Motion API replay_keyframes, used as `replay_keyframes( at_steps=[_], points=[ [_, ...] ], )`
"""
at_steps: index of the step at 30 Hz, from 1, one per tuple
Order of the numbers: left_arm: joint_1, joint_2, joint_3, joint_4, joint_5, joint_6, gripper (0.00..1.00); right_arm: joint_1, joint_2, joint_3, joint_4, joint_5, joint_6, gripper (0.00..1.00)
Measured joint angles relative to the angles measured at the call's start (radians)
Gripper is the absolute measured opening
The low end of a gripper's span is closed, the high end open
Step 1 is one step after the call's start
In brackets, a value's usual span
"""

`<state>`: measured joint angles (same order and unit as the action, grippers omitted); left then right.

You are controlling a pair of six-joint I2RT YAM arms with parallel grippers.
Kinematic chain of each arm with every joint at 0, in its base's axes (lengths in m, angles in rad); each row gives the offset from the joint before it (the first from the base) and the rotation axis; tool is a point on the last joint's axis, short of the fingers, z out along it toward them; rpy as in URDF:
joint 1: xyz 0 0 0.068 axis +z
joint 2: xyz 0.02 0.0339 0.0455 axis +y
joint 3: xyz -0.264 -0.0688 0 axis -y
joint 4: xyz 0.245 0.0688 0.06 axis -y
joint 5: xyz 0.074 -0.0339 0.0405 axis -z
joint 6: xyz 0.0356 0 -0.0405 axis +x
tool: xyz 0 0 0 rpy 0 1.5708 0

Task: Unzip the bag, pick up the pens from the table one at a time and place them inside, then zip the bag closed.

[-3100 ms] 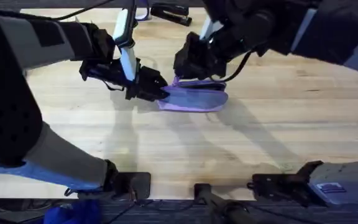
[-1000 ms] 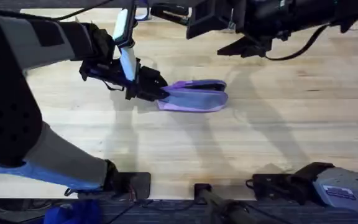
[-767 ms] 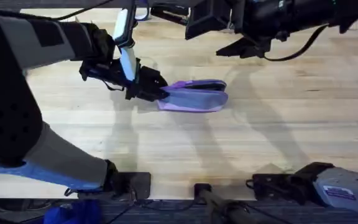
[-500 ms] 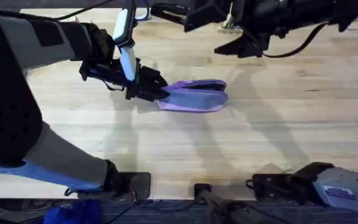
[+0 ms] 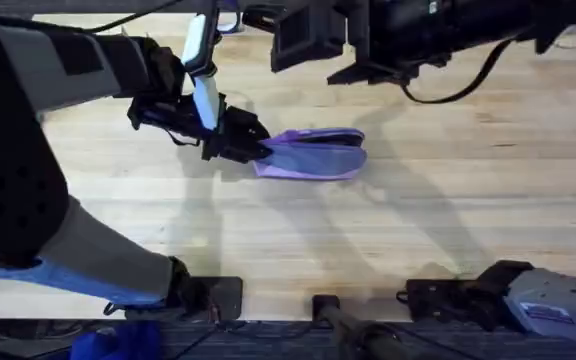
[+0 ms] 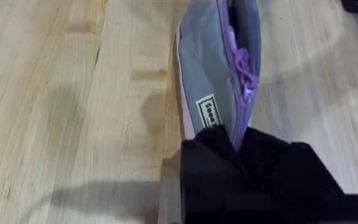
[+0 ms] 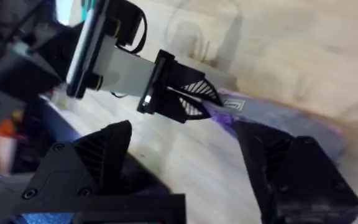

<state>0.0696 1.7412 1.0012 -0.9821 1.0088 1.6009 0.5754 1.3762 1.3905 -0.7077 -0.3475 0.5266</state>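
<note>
The lavender bag [image 5: 313, 157] lies on the table [image 5: 448, 200] just left of centre, with a dark slit along its zipper. My left gripper [image 5: 243, 142] is shut on the bag's left end. Up close, the left gripper [image 6: 235, 140] pinches the fabric corner of the bag [image 6: 213, 68] by the purple zipper pull [image 6: 245, 78]. My right arm [image 5: 418, 25] hangs high over the table's far side, away from the bag. The right gripper [image 7: 185, 143] is open and empty, with the bag [image 7: 278, 118] and the left gripper [image 7: 194, 102] below it. The pens are hidden.
A dark item [image 5: 258, 15] peeks out at the far table edge beside the right arm; I cannot tell what it is. Bare wood stretches right of and in front of the bag. The arm bases [image 5: 208, 295] sit at the near edge.
The right gripper has let go of the bag's top, risen and swung toward the far side. The left gripper and the bag have stayed put.
</note>
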Motion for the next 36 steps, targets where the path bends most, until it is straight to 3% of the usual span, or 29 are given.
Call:
replay_keyframes(
  at_steps=[15, 28, 36],
  points=[
    [0.0, 0.0, 0.0, 0.0, 0.0, 0.0, 0.044, 0.044, 0.0, 0.02, -0.038, 0.085, -0.57, 0.995],
    [0.0, 0.0, 0.0, 0.0, 0.0, 0.0, 0.043, 0.09, 0.0, 0.02, -0.028, 0.093, -1.475, 0.996],
    [0.0, 0.0, 0.0, 0.0, 0.0, 0.0, 0.043, 0.095, 0.0, 0.02, -0.105, 0.084, -1.614, 0.996]
  ],
)
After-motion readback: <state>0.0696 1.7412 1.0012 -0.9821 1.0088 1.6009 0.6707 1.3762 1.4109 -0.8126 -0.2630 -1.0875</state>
